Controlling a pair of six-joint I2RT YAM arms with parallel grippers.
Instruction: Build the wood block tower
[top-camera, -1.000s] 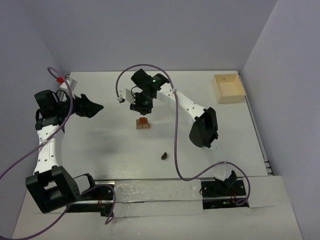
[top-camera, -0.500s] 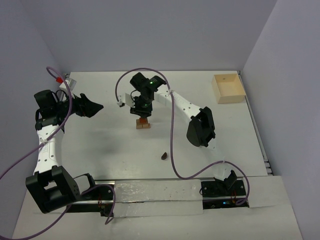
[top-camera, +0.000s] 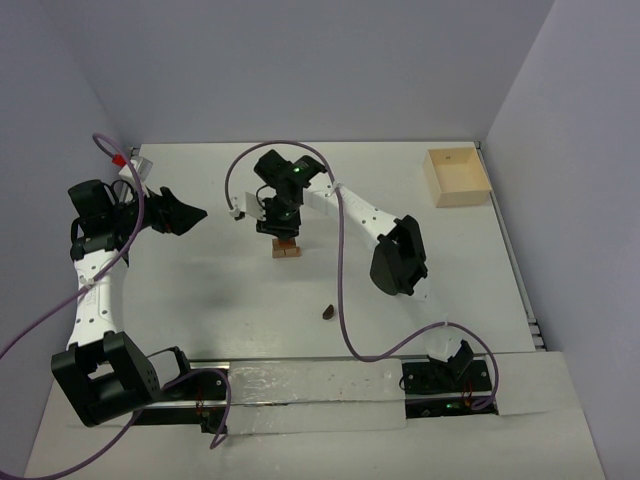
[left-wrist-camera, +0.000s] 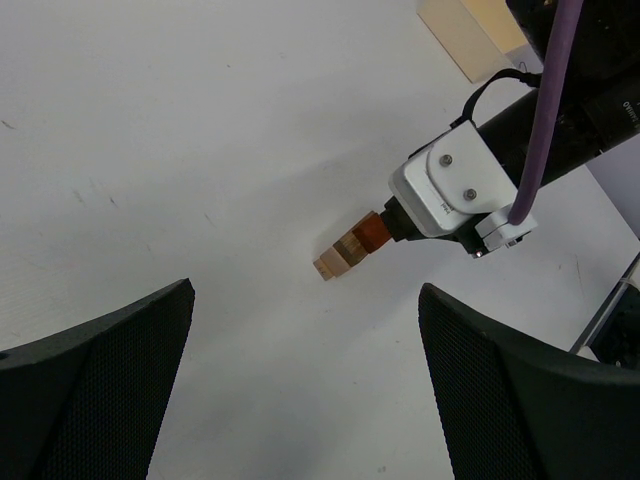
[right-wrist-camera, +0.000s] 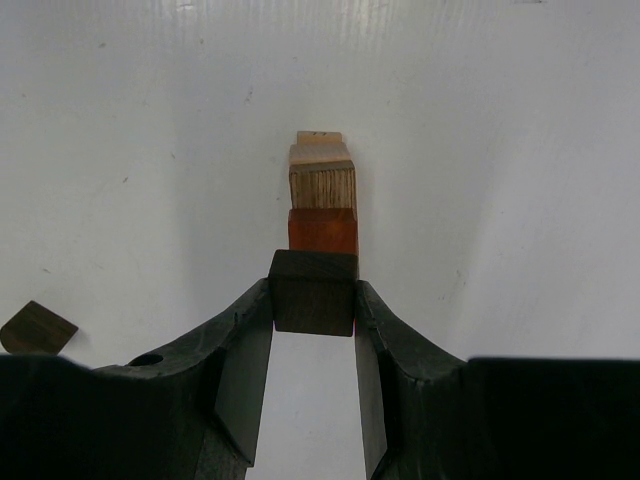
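Pale wooden box (top-camera: 465, 198), contents unclear, far from tower (top-camera: 286, 249)

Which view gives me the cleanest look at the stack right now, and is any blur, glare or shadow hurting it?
Right wrist: sharpest, with the dark block in the right gripper and the wood block tower evenly lit, no glare. Left wrist: tower small and a little soft. Top external: tower tiny, partly covered by the gripper.
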